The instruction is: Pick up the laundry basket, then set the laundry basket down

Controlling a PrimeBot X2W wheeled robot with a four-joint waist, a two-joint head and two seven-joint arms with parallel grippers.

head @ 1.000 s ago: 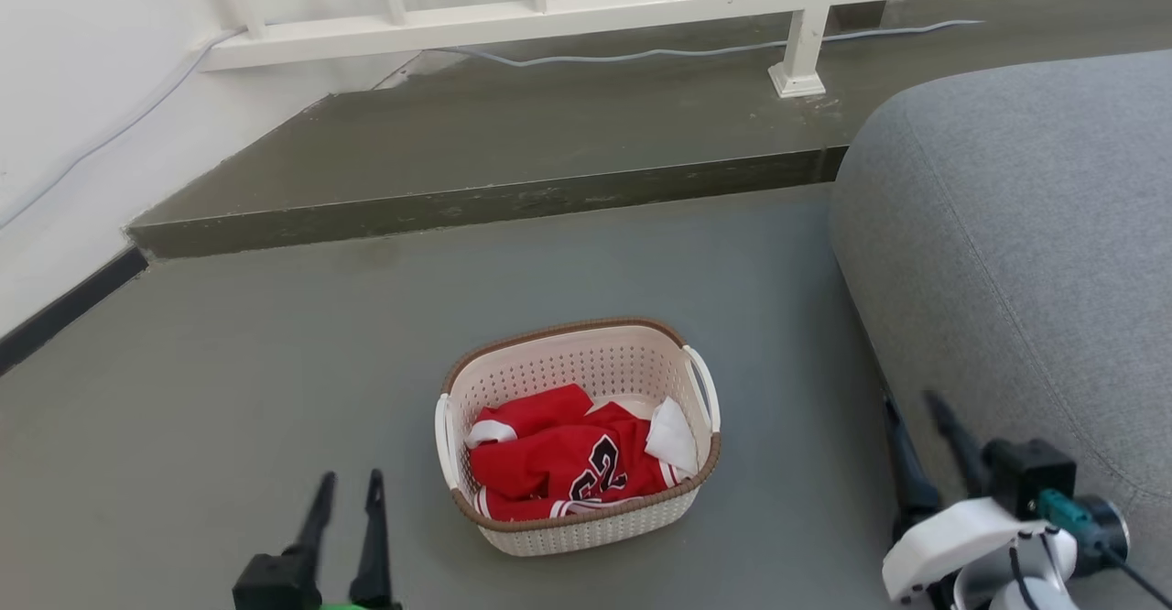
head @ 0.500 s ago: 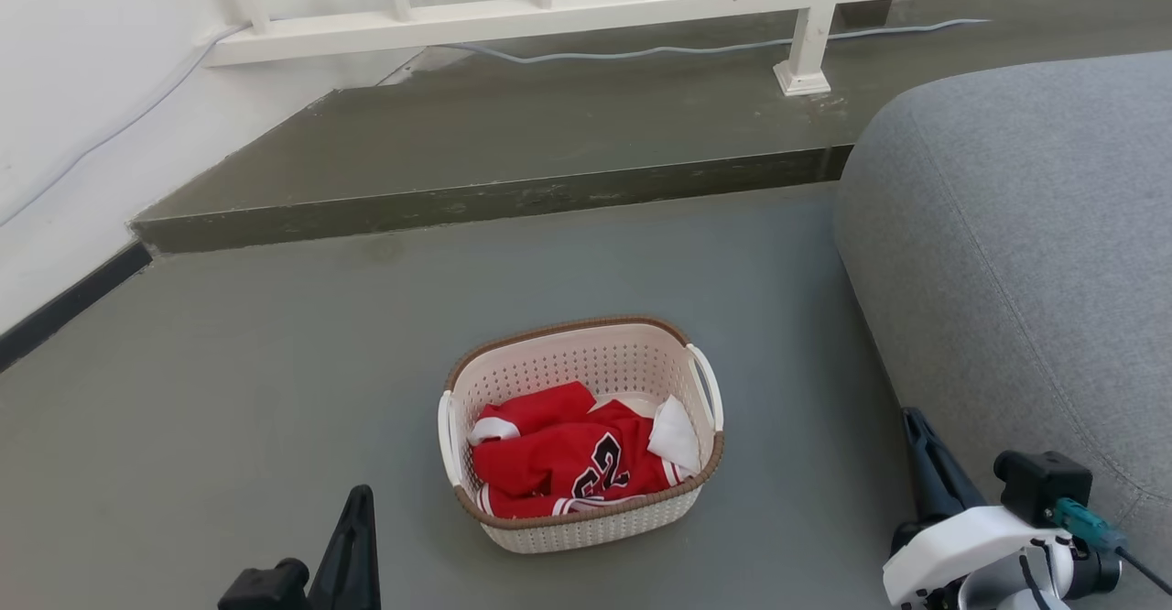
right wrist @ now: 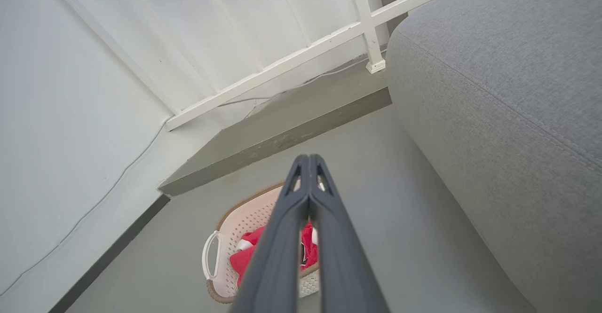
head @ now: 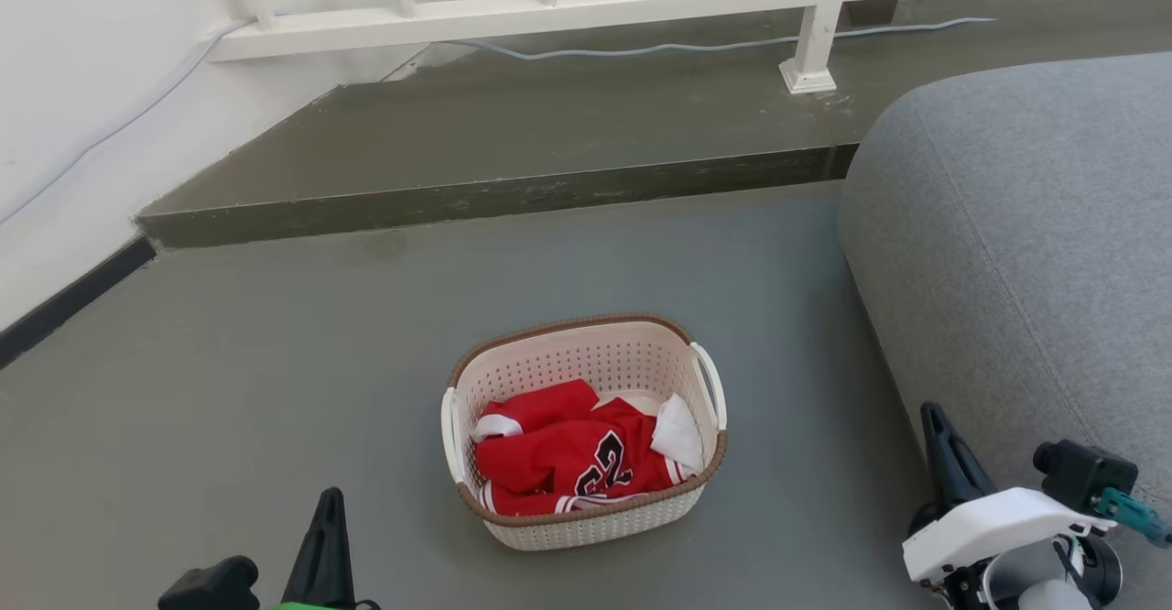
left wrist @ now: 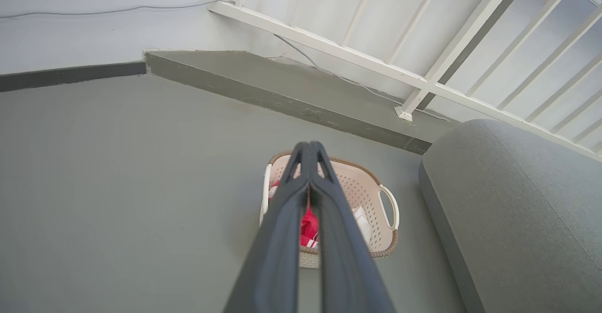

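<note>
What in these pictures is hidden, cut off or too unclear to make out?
Head view: the number on the red jersey is folded over, so it cannot be read in full.
Head view: the jersey and a white cloth hide the floor of the laundry basket.
Head view: the bottom edge cuts off the base of the left gripper.
Left wrist view: the gripper's shut fingers cover the basket's middle.
</note>
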